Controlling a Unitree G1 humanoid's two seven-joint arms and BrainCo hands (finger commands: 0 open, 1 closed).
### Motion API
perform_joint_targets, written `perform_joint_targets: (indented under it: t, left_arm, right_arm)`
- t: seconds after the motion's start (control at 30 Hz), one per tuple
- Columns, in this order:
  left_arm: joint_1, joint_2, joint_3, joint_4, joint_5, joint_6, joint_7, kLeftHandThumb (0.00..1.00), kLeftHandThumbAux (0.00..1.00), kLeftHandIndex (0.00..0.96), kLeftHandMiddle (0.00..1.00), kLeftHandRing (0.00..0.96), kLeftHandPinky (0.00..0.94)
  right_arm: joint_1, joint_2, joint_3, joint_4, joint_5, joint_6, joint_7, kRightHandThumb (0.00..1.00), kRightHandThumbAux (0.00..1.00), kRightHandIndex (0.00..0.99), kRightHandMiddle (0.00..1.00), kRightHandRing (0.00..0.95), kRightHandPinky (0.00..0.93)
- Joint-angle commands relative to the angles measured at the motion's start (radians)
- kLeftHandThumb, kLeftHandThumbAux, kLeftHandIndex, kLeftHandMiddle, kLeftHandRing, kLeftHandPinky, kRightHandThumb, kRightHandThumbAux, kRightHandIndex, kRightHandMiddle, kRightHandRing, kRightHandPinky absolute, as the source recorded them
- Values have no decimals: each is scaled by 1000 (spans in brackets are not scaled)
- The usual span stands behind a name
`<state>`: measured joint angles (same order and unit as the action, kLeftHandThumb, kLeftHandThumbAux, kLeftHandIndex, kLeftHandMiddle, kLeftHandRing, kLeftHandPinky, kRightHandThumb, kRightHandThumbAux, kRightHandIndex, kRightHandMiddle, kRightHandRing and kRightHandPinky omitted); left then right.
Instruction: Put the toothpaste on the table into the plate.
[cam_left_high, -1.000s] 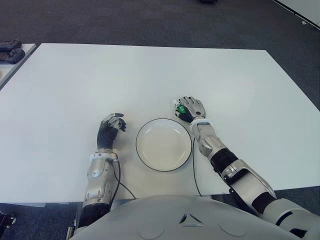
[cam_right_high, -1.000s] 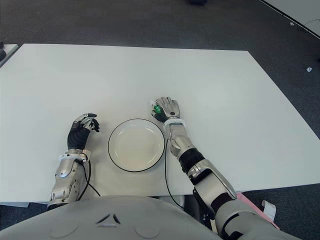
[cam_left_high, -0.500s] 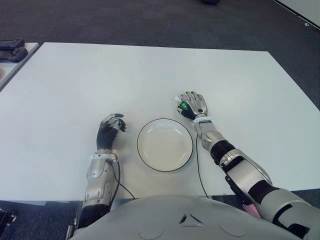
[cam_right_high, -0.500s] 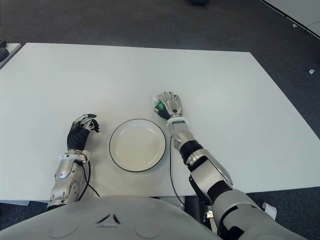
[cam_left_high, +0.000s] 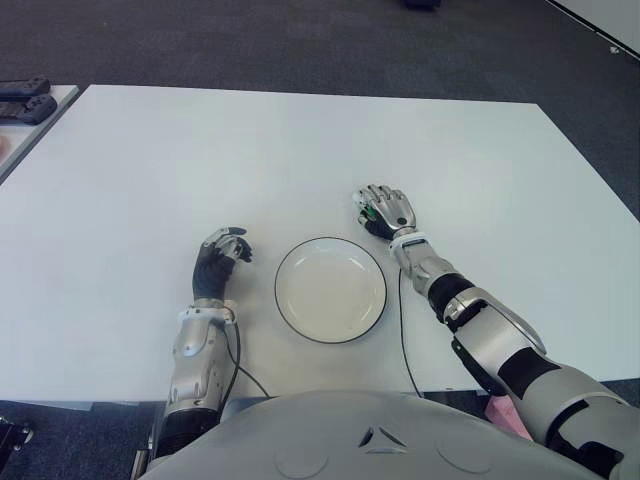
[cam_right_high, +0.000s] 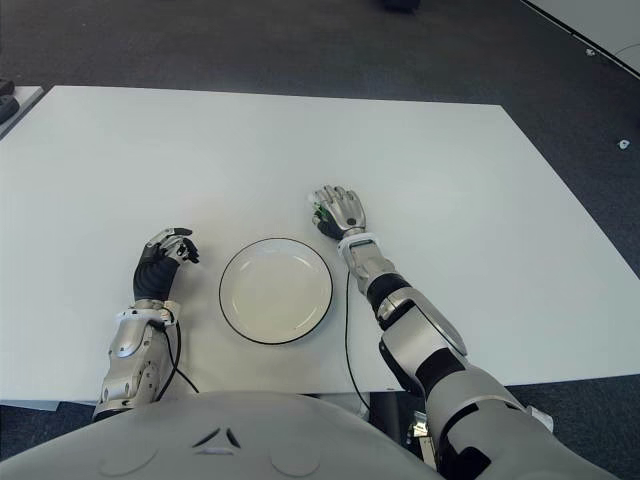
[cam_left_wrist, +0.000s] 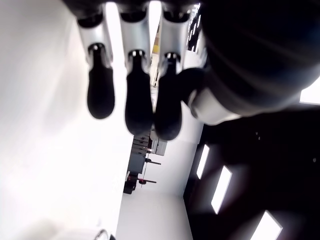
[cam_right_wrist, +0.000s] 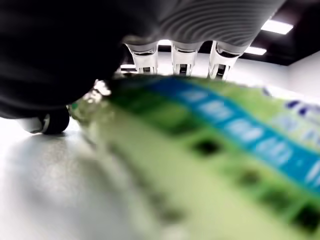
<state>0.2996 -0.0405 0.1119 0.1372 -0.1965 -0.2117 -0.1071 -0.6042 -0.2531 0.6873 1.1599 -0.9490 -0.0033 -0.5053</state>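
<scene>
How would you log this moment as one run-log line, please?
right robot hand: closing over toothpaste on table | plate: empty | left robot hand: idle beside plate

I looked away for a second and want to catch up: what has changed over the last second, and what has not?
The right hand has pressed lower over the toothpaste, hiding more of its green end, and the right forearm has swung outward, away from the plate. Its fingers curl over the tube, which seems still on the table. Plate and left hand, left of the plate, are unchanged.
</scene>
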Motion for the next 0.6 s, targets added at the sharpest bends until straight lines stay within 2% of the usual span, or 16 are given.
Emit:
perform_joint_targets:
  t: [0.03,0.1,0.2,0.3,0.37,0.47,0.5,0.6]
  left_arm:
    - [43,-18,23,49,-16,77,33,708,717,434,602,584,563]
    - [42,-21,26,52,-17,72,32,708,717,434,597,579,563]
    - [39,-23,29,57,-15,63,29,709,717,434,595,577,565]
    - [37,-23,29,61,-10,55,25,709,716,434,596,580,576]
    - [36,-22,28,61,-4,54,25,709,716,434,602,586,584]
    - [33,-22,27,67,2,41,21,709,716,434,608,593,593]
    - [32,-22,26,69,3,36,20,709,716,434,611,596,599]
    - [32,-20,24,63,7,49,26,708,716,434,618,604,605]
  right_arm:
    - [99,-41,29,102,3,-19,50,747,566,122,199,242,358]
    - [99,-39,23,105,16,-27,45,781,565,158,237,304,416]
    - [97,-35,12,105,33,-34,42,815,561,197,269,349,455]
    - [97,-32,2,101,53,-40,41,849,550,289,318,398,489]
    - [100,-31,-10,92,73,-48,40,782,642,369,361,436,506]
    - [104,-29,-34,84,108,-59,41,753,683,409,404,466,510]
    - [105,-29,-40,83,115,-61,42,824,675,430,405,473,507]
    - [105,-25,-58,77,142,-64,58,899,667,462,404,473,495]
